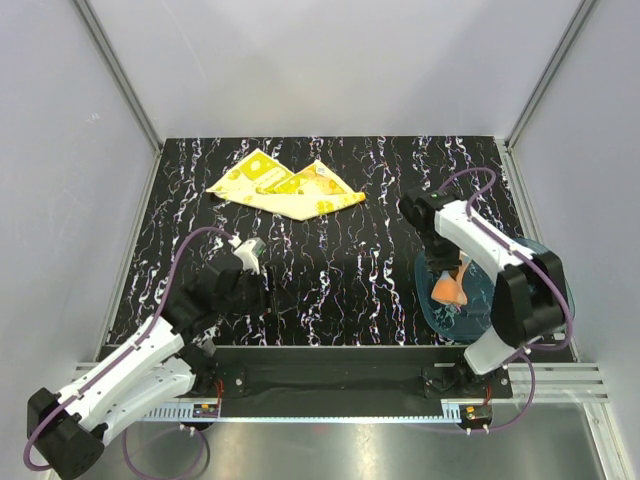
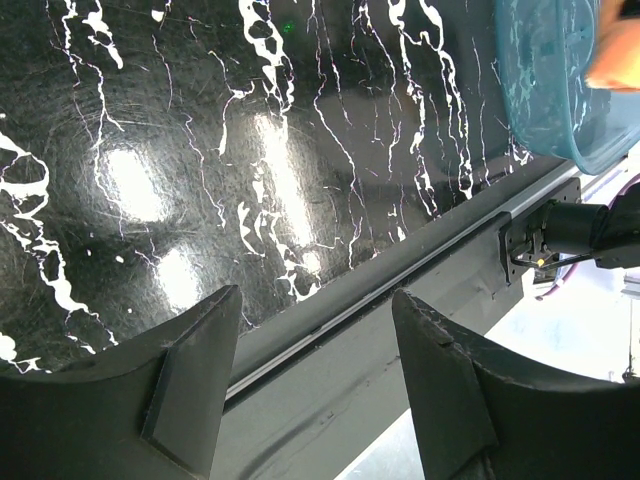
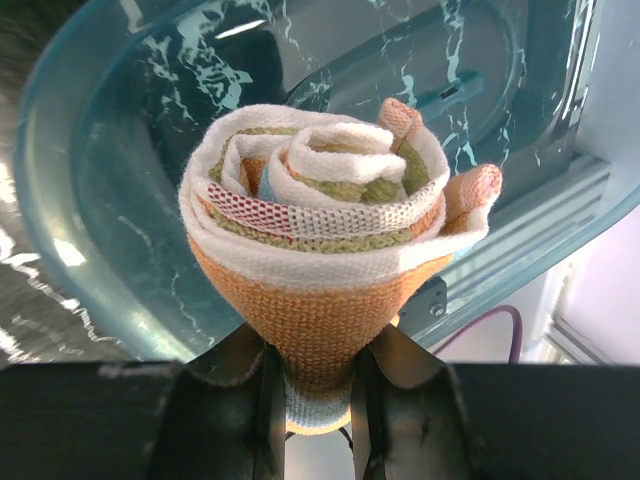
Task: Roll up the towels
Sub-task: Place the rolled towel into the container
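Black marbled worktop [image 1: 330, 290], yellow towel [image 1: 285, 188] unrolled at the back.
Right jaws pinch the rolled orange towel [image 3: 320, 260] over the tray [image 3: 90, 250]; left jaws wide apart, empty.

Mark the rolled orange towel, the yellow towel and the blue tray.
rolled orange towel [image 3: 320, 200]: right wrist view, spiral end.
yellow towel [image 1: 285, 189]: top view, cloth centre.
blue tray [image 3: 85, 215]: right wrist view, left wall.
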Robot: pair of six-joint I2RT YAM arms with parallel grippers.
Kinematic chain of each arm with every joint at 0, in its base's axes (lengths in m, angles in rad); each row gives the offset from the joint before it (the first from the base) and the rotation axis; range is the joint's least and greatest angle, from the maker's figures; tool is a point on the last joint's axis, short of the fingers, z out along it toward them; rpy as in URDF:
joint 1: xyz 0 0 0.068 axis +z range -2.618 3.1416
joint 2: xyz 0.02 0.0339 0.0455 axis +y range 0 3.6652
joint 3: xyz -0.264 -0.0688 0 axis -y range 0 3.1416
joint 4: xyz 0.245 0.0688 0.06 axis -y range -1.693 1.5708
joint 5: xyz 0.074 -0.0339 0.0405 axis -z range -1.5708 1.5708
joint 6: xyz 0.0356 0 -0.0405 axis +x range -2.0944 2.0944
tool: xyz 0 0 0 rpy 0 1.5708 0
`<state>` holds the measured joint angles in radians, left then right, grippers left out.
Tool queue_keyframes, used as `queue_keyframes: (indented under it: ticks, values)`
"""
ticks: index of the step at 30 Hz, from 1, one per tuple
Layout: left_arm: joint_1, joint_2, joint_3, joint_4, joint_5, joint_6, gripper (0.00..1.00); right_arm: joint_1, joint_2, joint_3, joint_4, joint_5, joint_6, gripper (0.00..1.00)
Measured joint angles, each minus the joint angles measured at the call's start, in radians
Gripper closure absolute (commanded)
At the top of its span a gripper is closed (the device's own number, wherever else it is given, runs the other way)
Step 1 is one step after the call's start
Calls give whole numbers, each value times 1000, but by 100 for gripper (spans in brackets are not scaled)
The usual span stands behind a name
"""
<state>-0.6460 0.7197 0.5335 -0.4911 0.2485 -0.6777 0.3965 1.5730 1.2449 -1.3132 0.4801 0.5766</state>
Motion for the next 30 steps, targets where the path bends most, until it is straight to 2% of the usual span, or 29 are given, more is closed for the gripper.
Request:
queue_keyframes:
  ticks: [6,16,25,30]
  values:
    - [0,-5,5,-14,-10,1,34,2,75,-43,30,-46,-32,100]
    - [0,3,5,-16,-26,5,34,39,162,-116,174,-291,-125,100]
    - [0,15,5,-20,-41,7,34,42,189,-34,303,-366,-132,100]
    - [0,16,5,-26,-52,8,34,53,193,-69,354,-368,-142,100]
